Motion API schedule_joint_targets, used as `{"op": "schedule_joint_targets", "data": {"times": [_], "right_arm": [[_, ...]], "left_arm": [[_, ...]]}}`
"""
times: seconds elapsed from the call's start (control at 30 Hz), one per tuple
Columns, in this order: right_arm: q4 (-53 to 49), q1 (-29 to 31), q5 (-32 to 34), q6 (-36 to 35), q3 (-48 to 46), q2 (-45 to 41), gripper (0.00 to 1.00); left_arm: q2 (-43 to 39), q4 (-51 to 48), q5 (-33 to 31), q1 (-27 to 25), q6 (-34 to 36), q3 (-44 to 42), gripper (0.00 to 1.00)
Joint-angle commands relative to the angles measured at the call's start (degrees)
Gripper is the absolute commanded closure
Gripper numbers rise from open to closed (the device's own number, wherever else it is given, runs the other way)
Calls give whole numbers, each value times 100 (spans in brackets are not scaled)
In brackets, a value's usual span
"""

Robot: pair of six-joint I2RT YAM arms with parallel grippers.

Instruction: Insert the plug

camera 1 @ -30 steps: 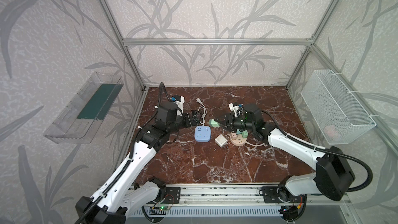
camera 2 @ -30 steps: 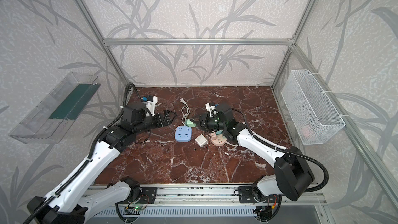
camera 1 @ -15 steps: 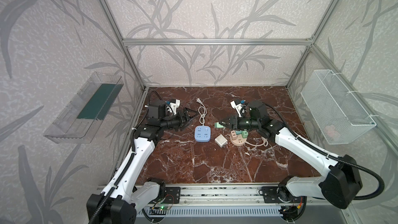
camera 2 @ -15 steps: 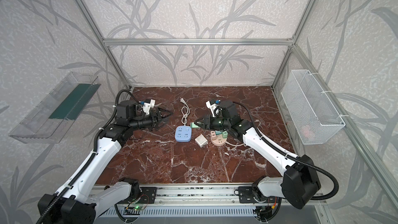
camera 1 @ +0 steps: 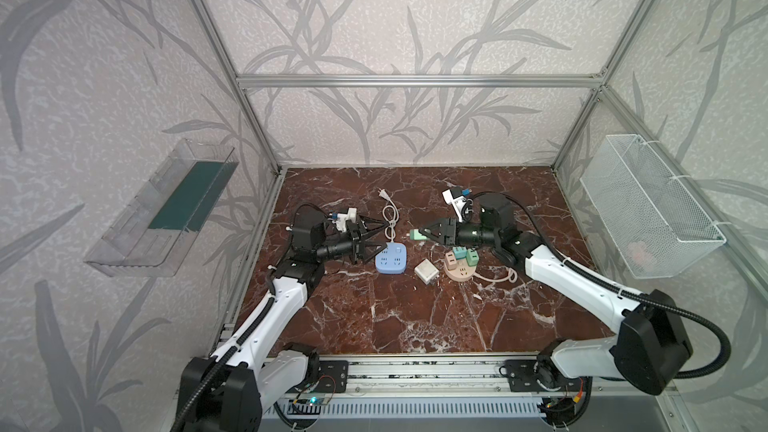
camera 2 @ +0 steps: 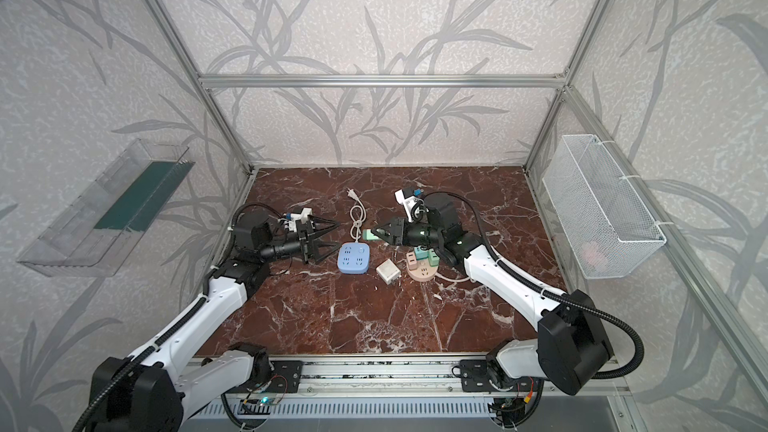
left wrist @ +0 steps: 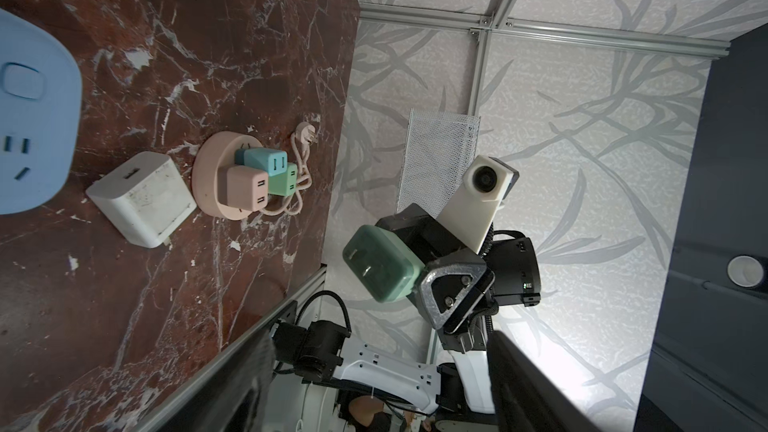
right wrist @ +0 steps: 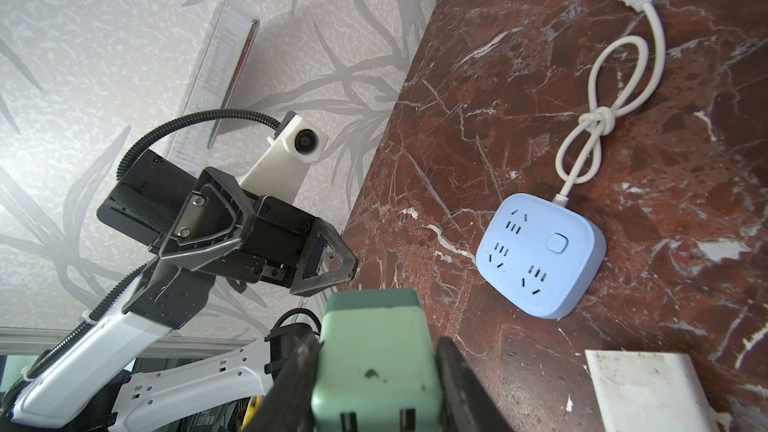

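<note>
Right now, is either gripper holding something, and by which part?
The right gripper holds the green plug, jaws clamped on two opposite sides; the left gripper is empty.

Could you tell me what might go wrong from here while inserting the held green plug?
1. The mint-green square plug sits sideways in the right gripper, prongs facing the left gripper, not downward; turning or passing it could drop it.
2. The light-blue square power strip lies unheld, so pressing may shove it toward the white cube charger.
</note>
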Motion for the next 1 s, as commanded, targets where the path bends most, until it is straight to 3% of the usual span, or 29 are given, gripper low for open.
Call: {"op": "schedule_joint_targets", "data": {"times": [0.0,0.4,0.6,0.97], "right_arm": [[584,24,-238,51,166,140,100],[1279,198,-38,-75,97,164,100],[1354,431,104,-503,56,164,100],[1665,757,1033,-1461,-247,-54,100]], "left_arm": [[108,1103,169,-138,-776,-77,23],[512,1891,-156,-576,-1277,-247,28],[701,2764,-453,-610,-1884,-471,30],[925,3153,-461,-770,-2140,-240,39]]}}
